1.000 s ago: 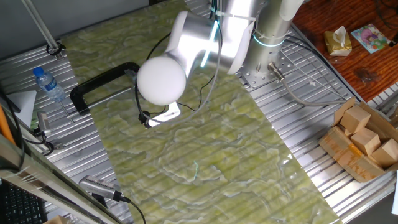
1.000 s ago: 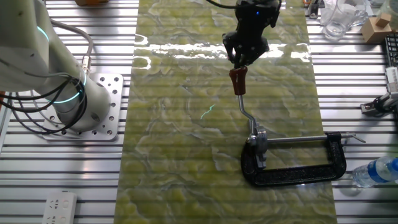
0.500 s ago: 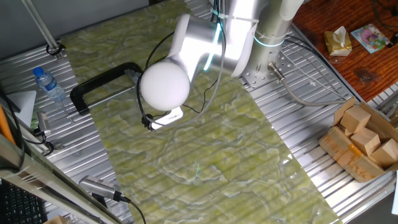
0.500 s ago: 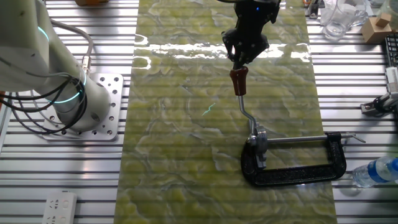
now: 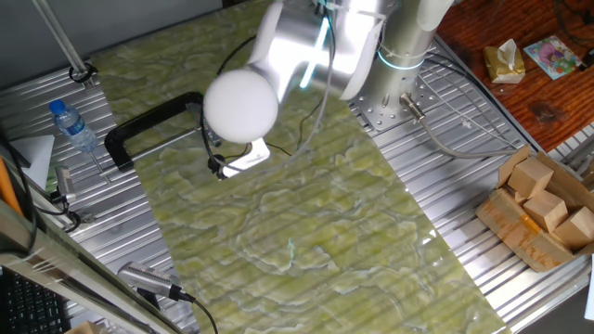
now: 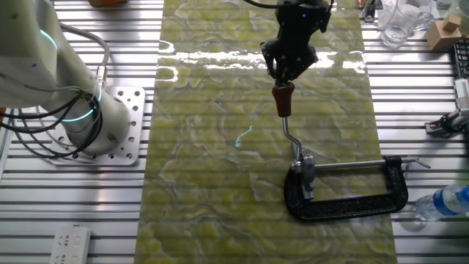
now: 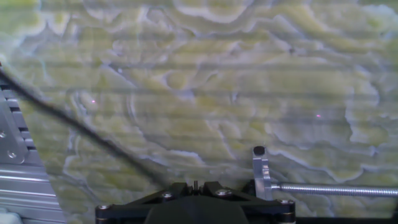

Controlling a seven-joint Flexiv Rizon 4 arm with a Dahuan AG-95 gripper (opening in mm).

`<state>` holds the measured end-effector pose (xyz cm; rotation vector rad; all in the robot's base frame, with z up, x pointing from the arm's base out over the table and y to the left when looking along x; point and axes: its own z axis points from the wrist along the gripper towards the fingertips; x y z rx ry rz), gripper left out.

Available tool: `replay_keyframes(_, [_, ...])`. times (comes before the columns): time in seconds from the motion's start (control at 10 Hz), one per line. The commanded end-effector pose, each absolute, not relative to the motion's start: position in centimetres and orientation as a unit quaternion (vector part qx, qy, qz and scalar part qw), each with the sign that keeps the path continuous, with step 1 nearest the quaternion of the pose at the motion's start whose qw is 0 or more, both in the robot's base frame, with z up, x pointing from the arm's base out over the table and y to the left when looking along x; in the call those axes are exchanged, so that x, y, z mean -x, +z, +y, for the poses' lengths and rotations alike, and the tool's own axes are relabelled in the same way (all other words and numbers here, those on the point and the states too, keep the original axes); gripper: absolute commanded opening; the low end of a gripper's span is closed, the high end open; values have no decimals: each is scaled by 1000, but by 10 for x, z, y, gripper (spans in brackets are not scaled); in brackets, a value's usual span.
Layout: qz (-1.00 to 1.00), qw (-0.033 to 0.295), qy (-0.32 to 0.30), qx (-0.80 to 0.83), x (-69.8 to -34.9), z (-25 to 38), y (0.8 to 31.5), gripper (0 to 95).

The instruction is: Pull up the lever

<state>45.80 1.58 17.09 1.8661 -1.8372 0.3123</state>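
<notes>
In the other fixed view the lever is a thin silver rod that rises from its metal base on the black C-clamp. Its red-brown cap sits right under my gripper, whose fingertips are shut on the cap's top. The hand view shows the jaws closed together at the bottom edge, my gripper above the marbled green mat, with the screw rod and a metal post at the lower right. In one fixed view the white arm joint hides the gripper and the lever.
A water bottle stands left of the clamp. A box of wooden blocks sits at the right. Glassware and a wooden block lie at the far right corner. A dark cable crosses the hand view.
The gripper and the red-brown cap have shifted slightly toward the clamp, and the lever rod looks shorter and steeper. The arm joint moved up and back a little.
</notes>
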Motion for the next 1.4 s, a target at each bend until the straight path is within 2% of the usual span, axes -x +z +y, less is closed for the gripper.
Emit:
replay_keyframes(0.1, [-674, 249, 116, -686, -459, 11, 175, 0])
replay_keyframes(1.4, [-654, 223, 92, -717, -457, -48, 210, 0])
